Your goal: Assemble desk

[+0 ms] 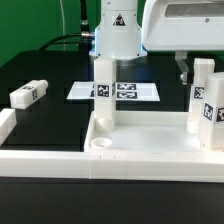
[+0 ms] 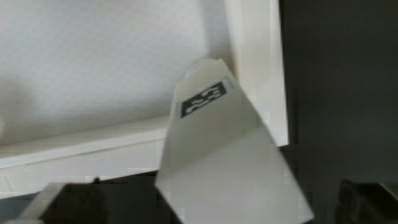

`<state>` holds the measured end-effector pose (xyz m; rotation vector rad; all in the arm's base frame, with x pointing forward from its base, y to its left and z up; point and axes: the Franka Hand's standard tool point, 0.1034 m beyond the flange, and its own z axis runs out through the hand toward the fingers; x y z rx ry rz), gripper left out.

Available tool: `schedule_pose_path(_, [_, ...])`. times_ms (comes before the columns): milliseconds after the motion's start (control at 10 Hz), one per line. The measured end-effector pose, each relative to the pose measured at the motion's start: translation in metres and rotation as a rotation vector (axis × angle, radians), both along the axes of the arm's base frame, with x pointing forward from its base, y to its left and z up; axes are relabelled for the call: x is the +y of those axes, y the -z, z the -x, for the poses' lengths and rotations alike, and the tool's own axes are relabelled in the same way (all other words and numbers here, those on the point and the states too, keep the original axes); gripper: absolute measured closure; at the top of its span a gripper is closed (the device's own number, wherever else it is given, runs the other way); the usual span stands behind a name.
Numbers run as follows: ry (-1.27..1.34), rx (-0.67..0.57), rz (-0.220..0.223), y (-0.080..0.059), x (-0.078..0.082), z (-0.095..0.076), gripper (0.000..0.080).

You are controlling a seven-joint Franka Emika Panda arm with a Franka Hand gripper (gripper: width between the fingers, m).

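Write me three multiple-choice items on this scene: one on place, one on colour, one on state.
1. The leg lying on its side is: A inside the desk top; B on the table, exterior view's left; C atop a second leg.
2. The table is: A black; B red; C yellow.
3. The fingers are: A shut; B open; C out of view.
Key: B, it lies outside the desk top's rim; A, its surface is dark throughout; B, they stand apart on either side of another leg.
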<state>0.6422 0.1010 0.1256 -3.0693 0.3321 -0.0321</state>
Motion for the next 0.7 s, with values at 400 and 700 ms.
schedule_pose_path(400, [0.002,0.001,0.002,0.0006,-0.0022,0.0000,0.0150])
schedule_pose_path(700, [-0.151,-0.014,0.007,0.0019,-0.0013,-0.0005,0.0150])
